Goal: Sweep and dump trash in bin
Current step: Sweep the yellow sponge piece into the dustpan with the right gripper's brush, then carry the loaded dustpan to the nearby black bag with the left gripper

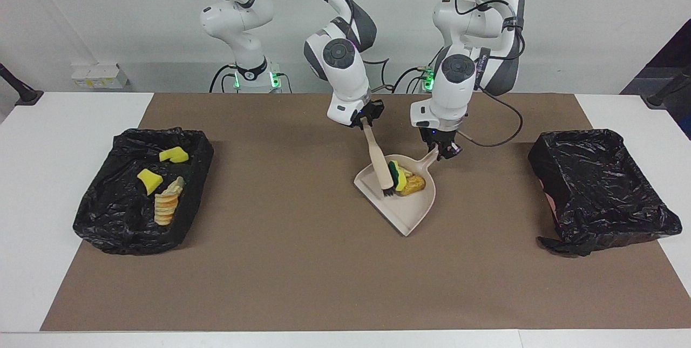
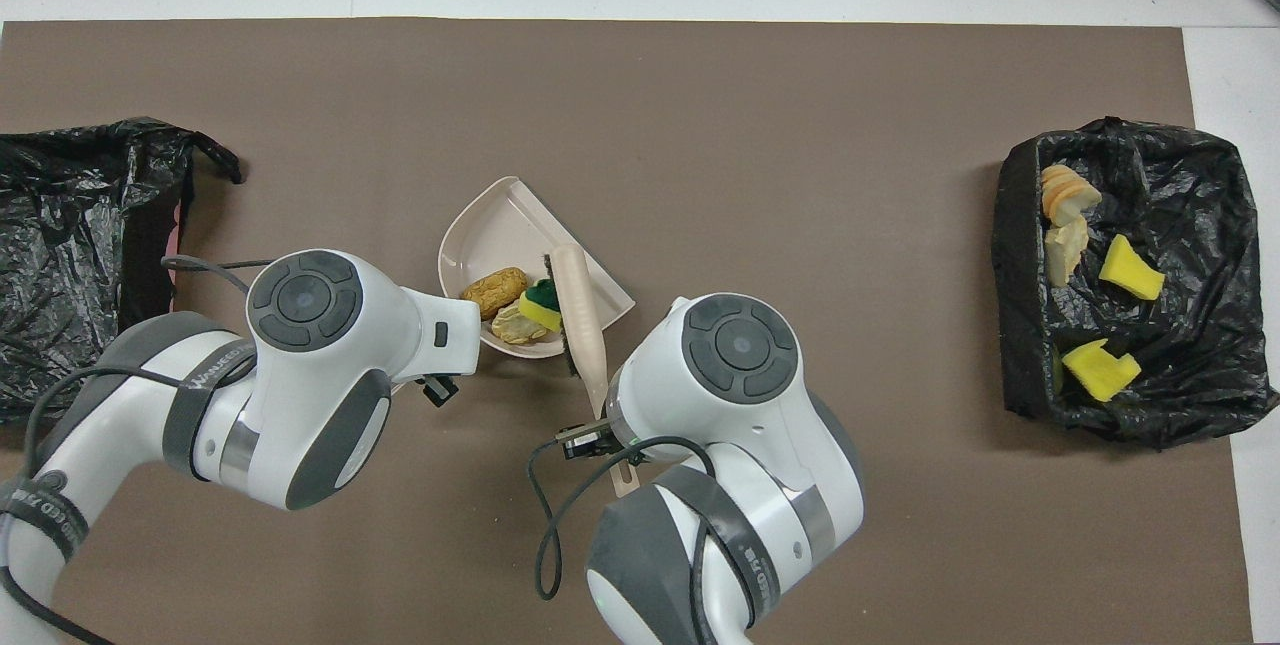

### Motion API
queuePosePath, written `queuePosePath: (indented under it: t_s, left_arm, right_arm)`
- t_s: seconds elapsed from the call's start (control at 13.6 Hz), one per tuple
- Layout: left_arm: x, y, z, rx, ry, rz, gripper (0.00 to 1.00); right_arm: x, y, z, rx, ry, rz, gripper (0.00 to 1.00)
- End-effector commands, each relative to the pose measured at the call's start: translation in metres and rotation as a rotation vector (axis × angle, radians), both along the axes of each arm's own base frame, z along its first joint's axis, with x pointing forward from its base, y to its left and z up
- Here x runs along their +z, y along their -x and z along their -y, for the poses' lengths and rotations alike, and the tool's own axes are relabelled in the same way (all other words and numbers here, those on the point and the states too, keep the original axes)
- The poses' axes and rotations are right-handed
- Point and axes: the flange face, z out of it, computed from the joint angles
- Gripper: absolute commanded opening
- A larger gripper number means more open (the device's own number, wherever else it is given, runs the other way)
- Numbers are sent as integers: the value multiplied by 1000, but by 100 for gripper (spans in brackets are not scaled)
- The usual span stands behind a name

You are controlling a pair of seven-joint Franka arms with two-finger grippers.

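A beige dustpan point(image 1: 404, 209) point(image 2: 500, 225) lies mid-mat, and my left gripper point(image 1: 442, 151) is shut on its handle. My right gripper point(image 1: 366, 122) is shut on a beige brush point(image 1: 379, 162) point(image 2: 580, 310) whose bristles rest inside the pan. Three bits of trash sit in the pan against the brush: a green-backed yellow sponge point(image 1: 397, 174) point(image 2: 540, 301), a tan lump point(image 2: 517, 326) and an orange-brown lump point(image 1: 413, 185) point(image 2: 495, 289). The black-lined bin point(image 1: 108, 213) point(image 2: 1200, 175) at the right arm's end holds yellow sponge pieces point(image 1: 149, 180) and tan lumps point(image 1: 166, 205).
A second black-lined bin point(image 1: 599, 186) point(image 2: 60, 225) stands at the left arm's end of the table, with no trash showing in it. The brown mat point(image 1: 270, 261) covers most of the table. In the overhead view both wrists hide their own fingers.
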Motion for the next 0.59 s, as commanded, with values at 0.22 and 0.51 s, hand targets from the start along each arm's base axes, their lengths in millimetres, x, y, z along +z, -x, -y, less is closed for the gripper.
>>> queuePosePath:
  t_s: [0.22,0.51]
  left_arm:
    - [18,-2,-19,103,16,27,0]
    - [57,-8,-64,272,25,74,0]
  right_arm:
    - [21,27,11,-130,102,3,0]
    - [10,72,4,-175,155,-3,0]
